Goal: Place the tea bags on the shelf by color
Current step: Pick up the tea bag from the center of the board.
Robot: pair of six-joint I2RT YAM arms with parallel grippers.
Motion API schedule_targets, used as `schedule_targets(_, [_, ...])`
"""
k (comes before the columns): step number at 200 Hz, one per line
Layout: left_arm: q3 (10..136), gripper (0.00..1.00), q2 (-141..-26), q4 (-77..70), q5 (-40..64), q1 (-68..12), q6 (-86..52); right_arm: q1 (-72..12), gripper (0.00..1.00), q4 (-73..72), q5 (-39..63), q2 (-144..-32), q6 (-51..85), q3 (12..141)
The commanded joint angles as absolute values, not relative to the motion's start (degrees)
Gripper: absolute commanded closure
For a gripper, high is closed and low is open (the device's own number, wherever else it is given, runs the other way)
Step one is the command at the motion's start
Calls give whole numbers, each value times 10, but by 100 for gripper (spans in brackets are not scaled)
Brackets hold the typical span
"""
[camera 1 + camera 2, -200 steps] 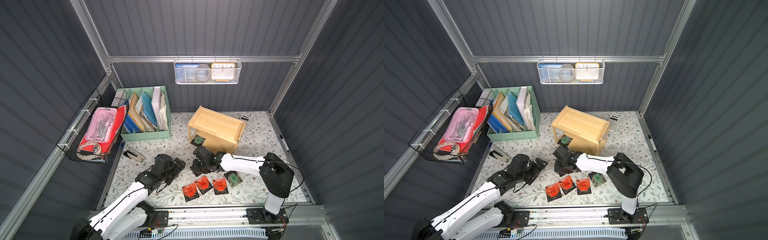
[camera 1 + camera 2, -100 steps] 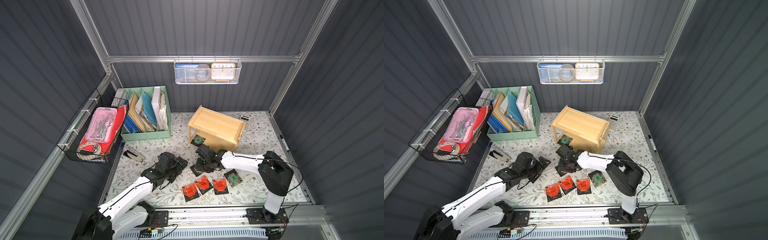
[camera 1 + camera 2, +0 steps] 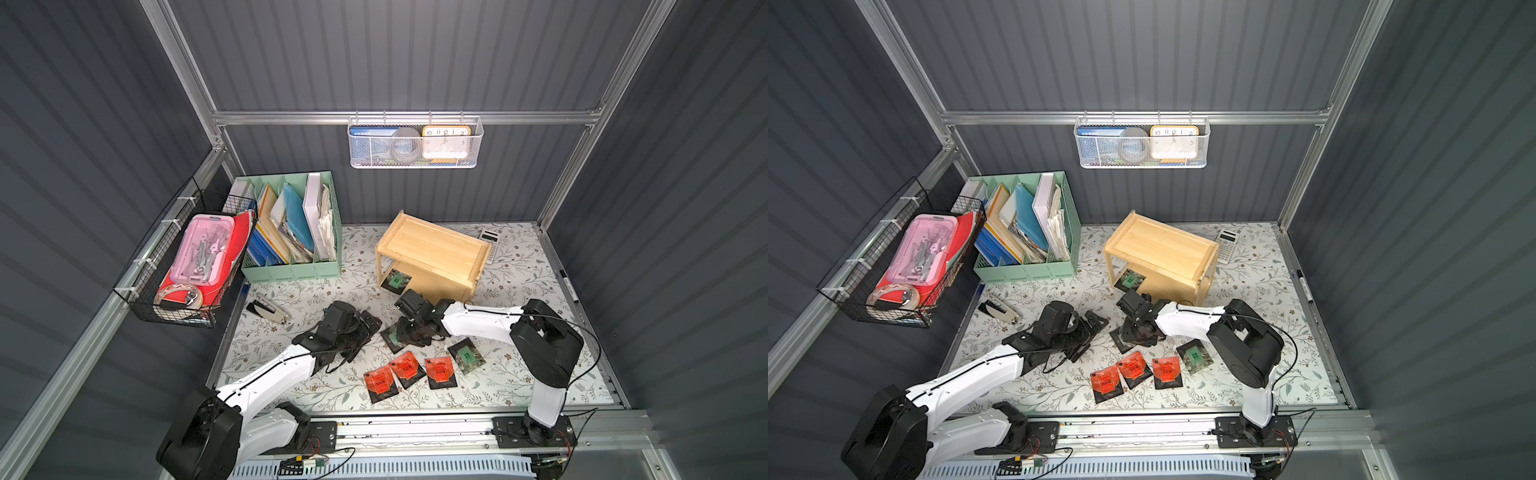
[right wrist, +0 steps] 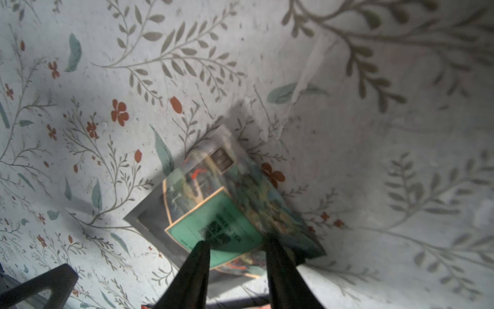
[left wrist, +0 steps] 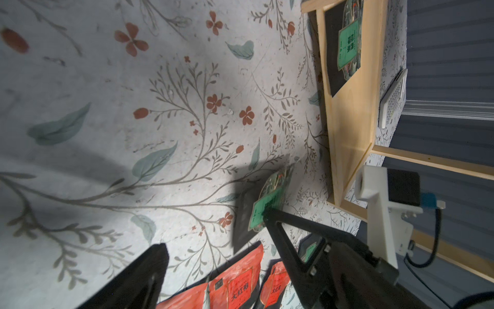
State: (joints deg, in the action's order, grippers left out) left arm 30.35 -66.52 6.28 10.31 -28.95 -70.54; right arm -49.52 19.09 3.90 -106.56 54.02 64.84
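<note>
The light wooden shelf [image 3: 436, 245] stands at the back of the mat, with one green tea bag [image 3: 397, 281] on its lower board. My right gripper [image 3: 409, 332] points down onto a second green tea bag [image 4: 222, 203]. Its fingertips pinch the green label, and the sachet buckles and tips up off the mat [image 5: 267, 200]. A third green tea bag [image 3: 467, 355] lies flat to the right. Three red tea bags [image 3: 407, 368] lie in a row nearer the front. My left gripper [image 3: 372, 338] hovers wide open just left of the right gripper, holding nothing.
A mint-green file organizer [image 3: 291, 232] stands at the back left, and a black wire basket [image 3: 187, 266] hangs on the left wall. A stapler [image 3: 268, 309] lies left of my left arm. A calculator [image 3: 490, 243] sits behind the shelf and a pen [image 3: 567, 286] lies by the right edge.
My left arm has reached to the right, bringing its open gripper close to the right gripper. The right gripper stayed over the green tea bag and its jaws narrowed slightly.
</note>
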Motion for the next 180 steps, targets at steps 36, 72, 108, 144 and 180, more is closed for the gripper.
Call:
schedule_targets(36, [293, 2, -704, 5, 123, -291, -708, -488, 60, 183, 54, -1083, 539, 636])
schedule_targets(72, [293, 8, -747, -37, 137, -291, -705, -483, 60, 178, 64, -1085, 538, 632])
schedule_targets(108, [293, 19, -783, -78, 148, -291, -694, -479, 60, 178, 73, -1082, 537, 627])
schedule_targets(144, [291, 26, -803, -103, 154, -291, -685, -476, 60, 177, 81, -1082, 533, 625])
schedule_targets(180, [281, 33, -821, -138, 160, -291, -685, -475, 60, 178, 86, -1085, 532, 625])
